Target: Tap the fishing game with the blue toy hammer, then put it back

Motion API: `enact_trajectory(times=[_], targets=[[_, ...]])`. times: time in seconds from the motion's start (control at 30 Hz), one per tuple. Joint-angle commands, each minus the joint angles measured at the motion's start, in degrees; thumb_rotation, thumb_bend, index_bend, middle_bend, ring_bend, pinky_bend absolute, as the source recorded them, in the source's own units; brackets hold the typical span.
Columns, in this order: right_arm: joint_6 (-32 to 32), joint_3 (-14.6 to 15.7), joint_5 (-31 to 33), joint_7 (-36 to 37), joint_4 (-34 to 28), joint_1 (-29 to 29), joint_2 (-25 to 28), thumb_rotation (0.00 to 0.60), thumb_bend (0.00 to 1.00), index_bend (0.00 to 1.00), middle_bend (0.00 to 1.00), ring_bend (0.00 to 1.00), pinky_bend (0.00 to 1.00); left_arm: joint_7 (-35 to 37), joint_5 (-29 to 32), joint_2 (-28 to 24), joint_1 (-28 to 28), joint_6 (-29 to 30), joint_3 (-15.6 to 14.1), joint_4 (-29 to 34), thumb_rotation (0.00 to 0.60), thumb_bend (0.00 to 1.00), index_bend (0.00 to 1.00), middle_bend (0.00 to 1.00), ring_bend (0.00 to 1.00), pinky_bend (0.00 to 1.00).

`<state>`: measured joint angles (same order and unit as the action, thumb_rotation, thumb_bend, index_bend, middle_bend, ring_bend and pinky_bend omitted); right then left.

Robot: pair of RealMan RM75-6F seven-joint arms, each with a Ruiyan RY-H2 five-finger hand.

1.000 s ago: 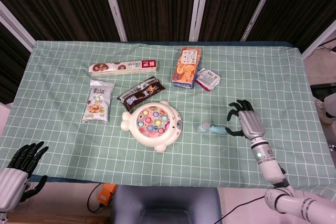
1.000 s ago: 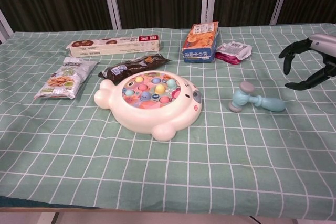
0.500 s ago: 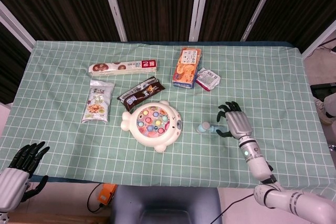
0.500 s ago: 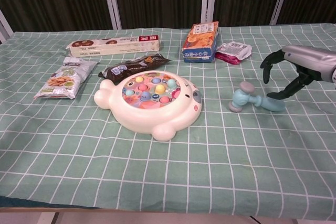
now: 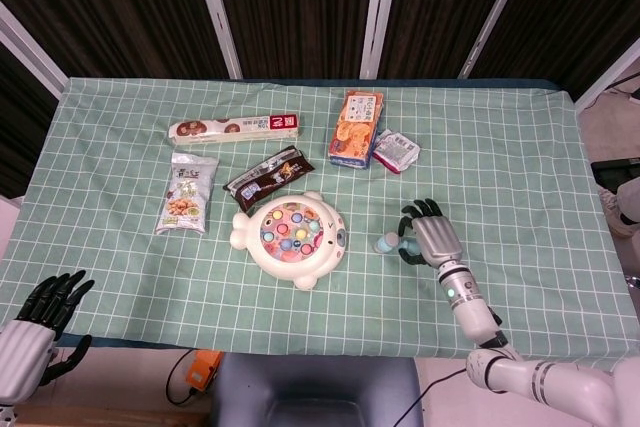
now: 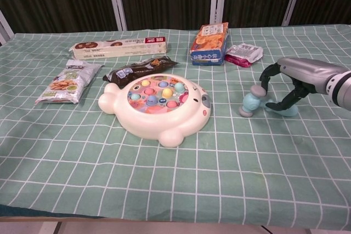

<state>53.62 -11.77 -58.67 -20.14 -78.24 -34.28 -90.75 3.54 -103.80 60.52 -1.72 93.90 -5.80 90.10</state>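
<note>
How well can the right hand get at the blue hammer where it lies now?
Probably well, yes. The right hand is already over the handle of the blue toy hammer, its fingers arched around it, and nothing lies between them. A closed grip is not visible yet.

right robot hand [image 5: 432,238]: silver back, black fingers, green wrist light; left robot hand [image 5: 40,319] likewise, white forearm.

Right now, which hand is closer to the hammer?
Right. The right hand arches over the hammer handle, fingers curling around it. The left hand hangs off the table's near left corner, far away.
</note>
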Motion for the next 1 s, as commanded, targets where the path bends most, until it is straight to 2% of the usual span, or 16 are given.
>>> enact_trajectory(times=[0.03,1.0], targets=[[0.0,0.1,0.2,0.0,0.1,-0.1,-0.1,0.600,0.46,0.62,0.31,0.13,0.00,0.1,0.0,0.0,0.0,0.1,0.0,-0.1,0.600,0.39,0.00,0.01,0.02,0.09],[0.0,1.0,2.1,-0.5,1.2,-1.7,-1.1,0.600,0.49,0.64,0.31,0.13,0.00,0.1,-0.2,0.0,0.1,0.3,-0.1,-0.2,0.600,0.39,0.00,0.01,0.02,0.09]])
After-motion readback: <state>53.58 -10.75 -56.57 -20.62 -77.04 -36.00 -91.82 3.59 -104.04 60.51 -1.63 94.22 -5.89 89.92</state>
